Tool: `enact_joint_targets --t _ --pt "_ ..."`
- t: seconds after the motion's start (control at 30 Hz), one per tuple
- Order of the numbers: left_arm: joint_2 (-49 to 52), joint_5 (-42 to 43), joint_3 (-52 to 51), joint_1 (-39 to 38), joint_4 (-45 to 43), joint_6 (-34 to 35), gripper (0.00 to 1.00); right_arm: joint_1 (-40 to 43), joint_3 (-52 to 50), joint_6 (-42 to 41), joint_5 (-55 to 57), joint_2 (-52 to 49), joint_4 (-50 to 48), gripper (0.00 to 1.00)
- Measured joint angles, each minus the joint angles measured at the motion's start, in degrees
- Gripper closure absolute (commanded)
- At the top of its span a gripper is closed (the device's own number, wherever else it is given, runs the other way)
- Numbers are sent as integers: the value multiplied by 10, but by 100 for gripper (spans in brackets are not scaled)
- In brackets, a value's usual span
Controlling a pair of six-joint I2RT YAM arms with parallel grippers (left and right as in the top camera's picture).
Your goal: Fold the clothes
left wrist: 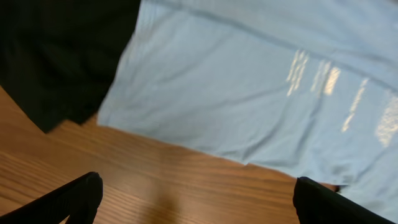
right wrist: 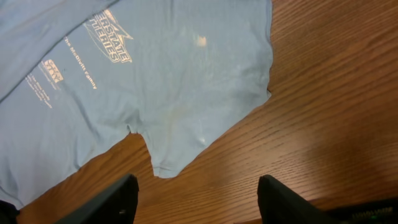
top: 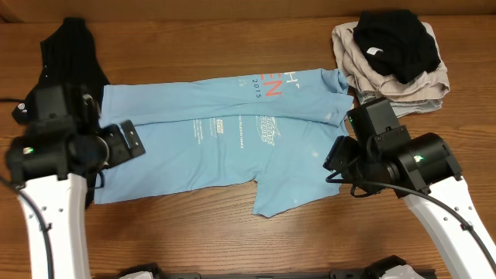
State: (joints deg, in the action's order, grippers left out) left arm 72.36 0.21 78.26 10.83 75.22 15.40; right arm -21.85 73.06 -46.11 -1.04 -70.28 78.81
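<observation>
The light blue T-shirt (top: 225, 147) lies spread on the table, its top edge folded down so the red-orange and white lettering shows. A black shirt (top: 71, 54) lies at the back left, partly under my left arm. My left gripper (left wrist: 196, 199) is open over the blue shirt, near its left edge (left wrist: 249, 93), with the black shirt (left wrist: 56, 56) beside it. My right gripper (right wrist: 198, 199) is open over the right part of the blue shirt.
A pile of beige clothes (top: 403, 77) with a black garment with a small white logo (top: 395, 39) on top sits at the back right. The table's front edge runs along the bottom of the overhead view.
</observation>
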Motion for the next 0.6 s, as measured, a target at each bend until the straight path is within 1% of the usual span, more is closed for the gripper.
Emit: enact_joint_targets --t 0.03,0.07,0.33,0.6 --pt "0 0 -21 0 -8 5 0 0 -1 -2 0 0 -2 2" --pt "0 0 -35 0 -12 9 0 0 -3 -7 0 0 -5 0" --pt "0 0 -114 0 -70 31 0 0 -4 3 13 -2 -27 0" --pt "0 3 -137 1 -93 37 0 0 -6 12 23 -29 -28 0"
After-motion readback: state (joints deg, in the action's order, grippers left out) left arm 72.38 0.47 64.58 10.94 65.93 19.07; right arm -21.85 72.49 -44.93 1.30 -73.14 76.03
